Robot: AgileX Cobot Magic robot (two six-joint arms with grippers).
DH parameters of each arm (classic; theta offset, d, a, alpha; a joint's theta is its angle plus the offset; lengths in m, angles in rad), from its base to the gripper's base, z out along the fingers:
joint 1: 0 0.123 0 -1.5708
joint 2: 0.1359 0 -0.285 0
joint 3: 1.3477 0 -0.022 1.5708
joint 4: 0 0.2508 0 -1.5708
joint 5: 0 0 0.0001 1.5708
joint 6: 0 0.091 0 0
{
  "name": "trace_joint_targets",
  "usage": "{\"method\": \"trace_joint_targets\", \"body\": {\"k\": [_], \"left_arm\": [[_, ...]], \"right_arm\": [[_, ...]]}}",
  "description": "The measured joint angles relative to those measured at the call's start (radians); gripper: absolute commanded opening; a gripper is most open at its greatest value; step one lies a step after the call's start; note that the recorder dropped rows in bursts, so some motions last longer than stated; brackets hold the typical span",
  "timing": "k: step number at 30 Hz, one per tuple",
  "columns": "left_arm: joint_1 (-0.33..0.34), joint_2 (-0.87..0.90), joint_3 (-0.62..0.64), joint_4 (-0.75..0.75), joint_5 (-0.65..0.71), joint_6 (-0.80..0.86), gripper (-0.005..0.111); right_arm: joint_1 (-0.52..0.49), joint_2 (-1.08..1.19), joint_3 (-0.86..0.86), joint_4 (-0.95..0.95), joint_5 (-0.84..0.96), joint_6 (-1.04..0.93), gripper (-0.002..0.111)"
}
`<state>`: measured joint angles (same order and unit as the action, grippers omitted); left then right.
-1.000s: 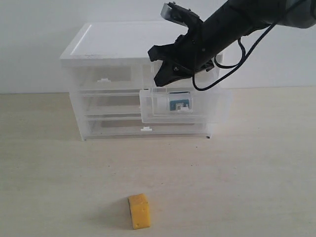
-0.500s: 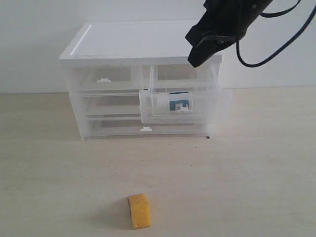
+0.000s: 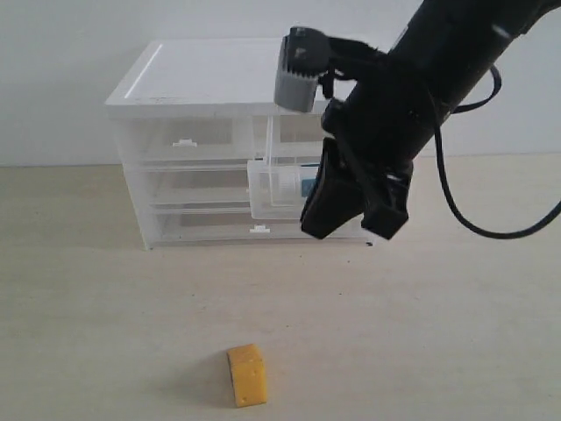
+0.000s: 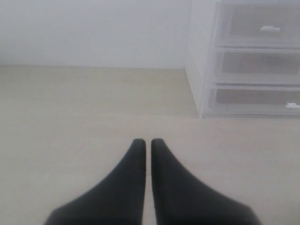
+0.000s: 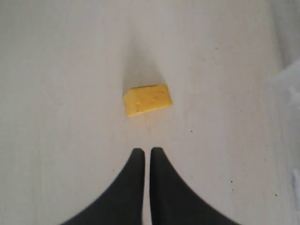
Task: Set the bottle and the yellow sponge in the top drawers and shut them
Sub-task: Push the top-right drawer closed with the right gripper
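The yellow sponge [image 3: 247,374] lies on the table near the front edge; in the right wrist view the sponge [image 5: 146,99] sits just beyond my right gripper [image 5: 147,150], which is shut and holds nothing. In the exterior view my right gripper [image 3: 314,226] hangs in front of the right top drawer [image 3: 279,200], which is pulled out. Only a sliver of the bottle's blue label [image 3: 307,186] shows inside that drawer, behind the arm. The left top drawer [image 3: 183,141] is pushed in. My left gripper [image 4: 148,140] is shut and empty above bare table, off to the side of the drawer unit [image 4: 243,61].
The white drawer unit [image 3: 219,74] stands at the back against a white wall, with two full-width drawers [image 3: 202,224] below, both pushed in. Light wooden table [image 3: 105,307] lies between the unit and the sponge. The right arm's cable [image 3: 456,210] loops beside the unit.
The right arm lifted away from the open drawer, then swung down in front of it, its gripper now aimed at the table near the sponge. Sponge, bottle and drawers have not moved.
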<state>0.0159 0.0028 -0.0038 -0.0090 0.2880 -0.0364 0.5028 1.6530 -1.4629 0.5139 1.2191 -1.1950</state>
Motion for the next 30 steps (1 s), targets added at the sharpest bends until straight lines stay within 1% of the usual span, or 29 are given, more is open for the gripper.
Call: {"method": "trace_joint_targets", "body": {"k": [4,9,13,24,30], "left_arm": [[0.0,0.0,0.0,0.0,0.0,0.0,0.004],[0.0,0.0,0.0,0.0,0.0,0.0,0.004],[0.0,0.0,0.0,0.0,0.0,0.0,0.004],[0.0,0.0,0.0,0.0,0.0,0.0,0.004],[0.0,0.0,0.0,0.0,0.0,0.0,0.004]], "right_arm": [[0.023,0.016,0.009,-0.025,0.002,-0.068,0.0],[0.024,0.038,0.009,-0.154,0.0,-0.065,0.0],[0.024,0.049,0.009,-0.243,-0.079,-0.027,0.0],[0.024,0.049,0.009,-0.357,-0.357,0.0,0.0],[0.03,0.052,0.016,-0.393,-0.386,0.02,0.0]]}}
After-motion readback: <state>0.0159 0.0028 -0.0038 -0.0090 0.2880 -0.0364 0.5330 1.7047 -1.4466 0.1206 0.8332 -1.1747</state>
